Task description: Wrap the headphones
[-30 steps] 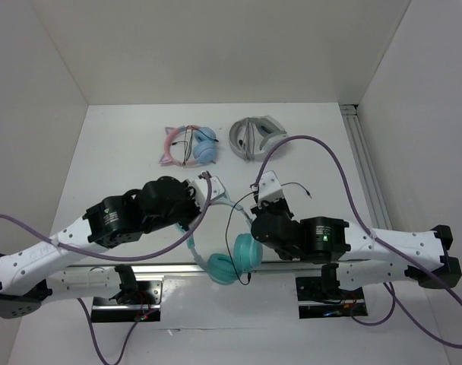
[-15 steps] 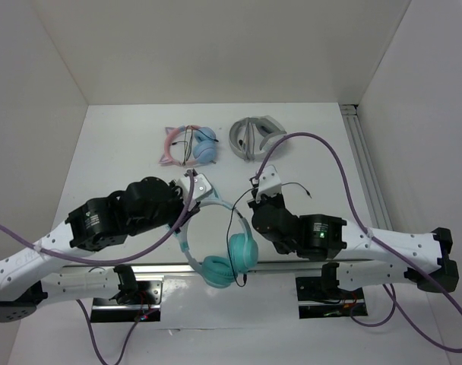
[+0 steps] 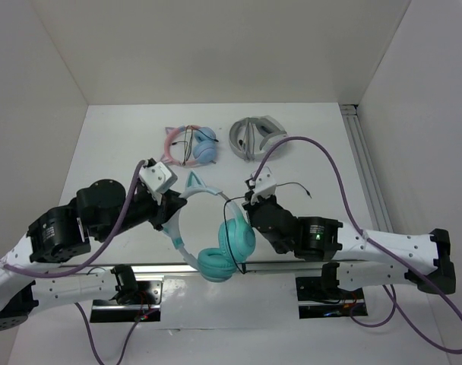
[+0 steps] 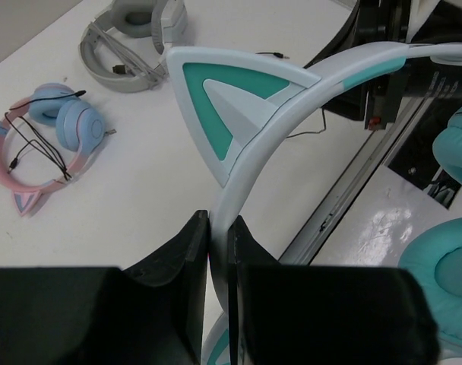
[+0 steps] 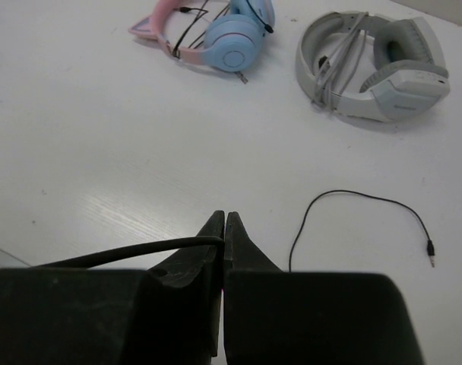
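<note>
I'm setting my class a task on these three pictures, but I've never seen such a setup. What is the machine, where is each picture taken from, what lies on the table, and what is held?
This is a robot with two arms bolted at the near edge of a white table; each ends in a two-finger gripper. The wide picture comes from a fixed camera above and behind the arms. The other two come from cameras on the wrists, showing each arm's own fingers. The left gripper is shut on the pale headband of the teal cat-ear headphones. The right gripper pinches their thin black cable. Farther back lie pink-and-blue cat-ear headphones and grey-and-white headphones, both untouched.
</note>
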Tool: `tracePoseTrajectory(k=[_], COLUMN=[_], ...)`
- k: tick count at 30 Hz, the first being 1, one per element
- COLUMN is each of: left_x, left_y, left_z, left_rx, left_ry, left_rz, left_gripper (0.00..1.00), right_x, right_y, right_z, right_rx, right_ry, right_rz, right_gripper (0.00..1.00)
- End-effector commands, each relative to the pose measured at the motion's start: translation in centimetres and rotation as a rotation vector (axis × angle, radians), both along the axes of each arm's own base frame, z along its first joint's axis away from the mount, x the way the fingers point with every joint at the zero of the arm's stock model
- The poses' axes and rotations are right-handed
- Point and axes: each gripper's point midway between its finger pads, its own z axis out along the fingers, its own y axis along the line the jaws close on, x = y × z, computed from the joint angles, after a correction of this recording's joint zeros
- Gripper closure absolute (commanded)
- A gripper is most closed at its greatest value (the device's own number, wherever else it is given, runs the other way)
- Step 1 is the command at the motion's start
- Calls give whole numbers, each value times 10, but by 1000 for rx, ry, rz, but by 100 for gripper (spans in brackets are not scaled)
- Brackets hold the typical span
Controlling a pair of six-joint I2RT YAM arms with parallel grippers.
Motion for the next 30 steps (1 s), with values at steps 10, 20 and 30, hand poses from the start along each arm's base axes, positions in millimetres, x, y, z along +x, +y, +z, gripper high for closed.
tracePoseTrajectory(k=[10, 20, 30], left_x=[-17, -4, 6], left_y=[-20, -16, 20], left_z=[108, 106, 116], left_rx=[-588, -635, -774], left_ry=[57, 57, 75], left_rz=[-34, 51, 215], left_gripper=[100, 100, 100], right_x=[-37, -31, -13], right_y=[89, 119, 115], right_z=[-21, -26, -43], right_rx=[198, 325, 405], right_ry=[18, -21, -3], right_rz=[491, 575, 590], right_gripper=[94, 76, 70])
